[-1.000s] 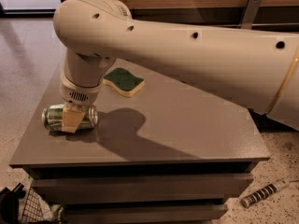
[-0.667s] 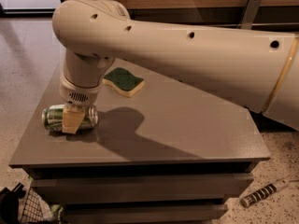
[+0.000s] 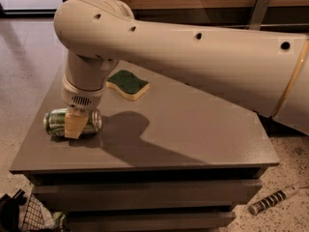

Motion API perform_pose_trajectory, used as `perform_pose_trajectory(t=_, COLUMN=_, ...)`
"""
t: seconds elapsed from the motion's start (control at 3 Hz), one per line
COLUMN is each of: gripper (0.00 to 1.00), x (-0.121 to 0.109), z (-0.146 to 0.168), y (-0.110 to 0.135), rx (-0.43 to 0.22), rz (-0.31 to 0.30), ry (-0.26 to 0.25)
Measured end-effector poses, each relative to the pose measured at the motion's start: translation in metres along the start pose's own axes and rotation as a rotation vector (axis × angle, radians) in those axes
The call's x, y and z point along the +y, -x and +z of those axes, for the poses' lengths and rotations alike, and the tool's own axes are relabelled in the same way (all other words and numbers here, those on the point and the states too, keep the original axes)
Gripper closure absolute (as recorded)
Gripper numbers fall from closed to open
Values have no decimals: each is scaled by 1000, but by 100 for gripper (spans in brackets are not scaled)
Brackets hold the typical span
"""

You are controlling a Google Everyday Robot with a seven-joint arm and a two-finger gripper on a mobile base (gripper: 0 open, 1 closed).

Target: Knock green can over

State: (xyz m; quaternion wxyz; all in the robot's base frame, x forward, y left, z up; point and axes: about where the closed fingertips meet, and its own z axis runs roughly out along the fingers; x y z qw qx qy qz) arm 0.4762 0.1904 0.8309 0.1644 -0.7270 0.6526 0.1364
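Note:
The green can (image 3: 56,122) lies on its side near the left edge of the grey table (image 3: 193,134), its silver end pointing left. My gripper (image 3: 75,127) hangs from the big cream arm (image 3: 193,47) down onto the can's middle. A tan gripper part covers the can's front face and touches it. The can's right end shows past it.
A yellow sponge with a green top (image 3: 128,84) lies on the table behind the can. A black wire basket (image 3: 24,216) stands on the floor at the lower left. A striped tool (image 3: 273,199) lies on the floor at the lower right. A wooden wall runs behind.

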Motion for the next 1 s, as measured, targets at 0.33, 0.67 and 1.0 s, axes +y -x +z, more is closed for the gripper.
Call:
perform_pose_trajectory(t=0.33, gripper=20, x=1, z=0, y=1, rx=1, rz=-3, ry=0)
perform_pose_trajectory(t=0.67, gripper=0, x=2, z=-1, y=1, rx=2, rz=-5, ry=-1)
perform_pose_trajectory(t=1.0, gripper=0, x=2, z=-1, y=1, rx=2, rz=-5, ry=-1)
